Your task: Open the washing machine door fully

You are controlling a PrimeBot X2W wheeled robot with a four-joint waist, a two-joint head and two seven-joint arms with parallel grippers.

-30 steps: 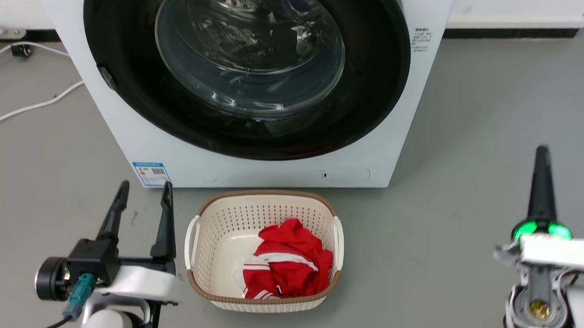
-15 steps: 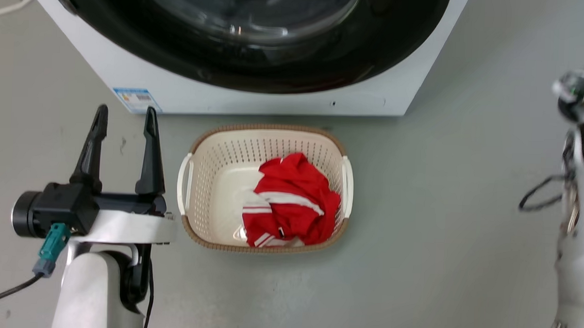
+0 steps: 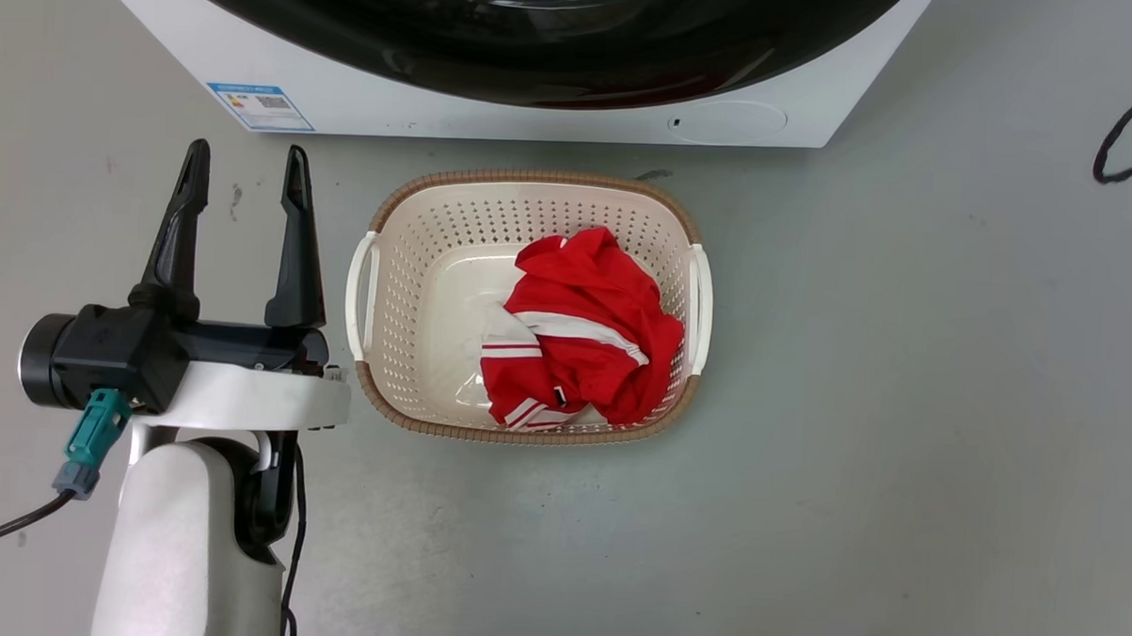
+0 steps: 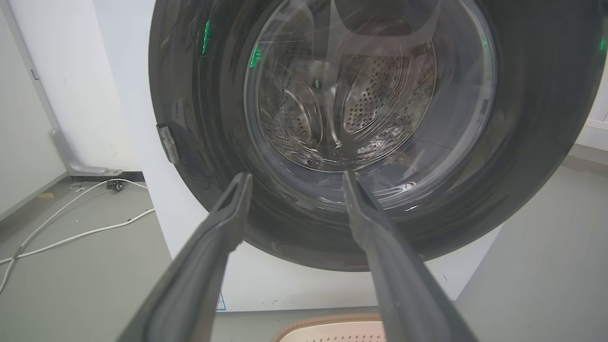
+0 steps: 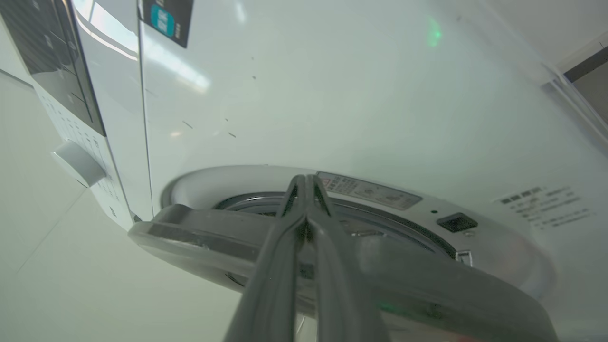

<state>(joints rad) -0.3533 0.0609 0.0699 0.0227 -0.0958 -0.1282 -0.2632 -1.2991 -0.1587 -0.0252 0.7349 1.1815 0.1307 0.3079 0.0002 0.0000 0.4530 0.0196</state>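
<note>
Grey floor (image 3: pixel 903 367) fronts washing machine door (image 3: pixel 537 68); blue label (image 3: pixel 260 106) (print illegible).

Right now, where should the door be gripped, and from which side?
The door's free rim, opposite the hinge on its left. In the right wrist view that rim stands off the machine front, so likely hook behind it from the right, where the shut right gripper points.

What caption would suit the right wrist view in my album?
Right gripper, fingers shut, tips at the rim of the ajar door.
</note>
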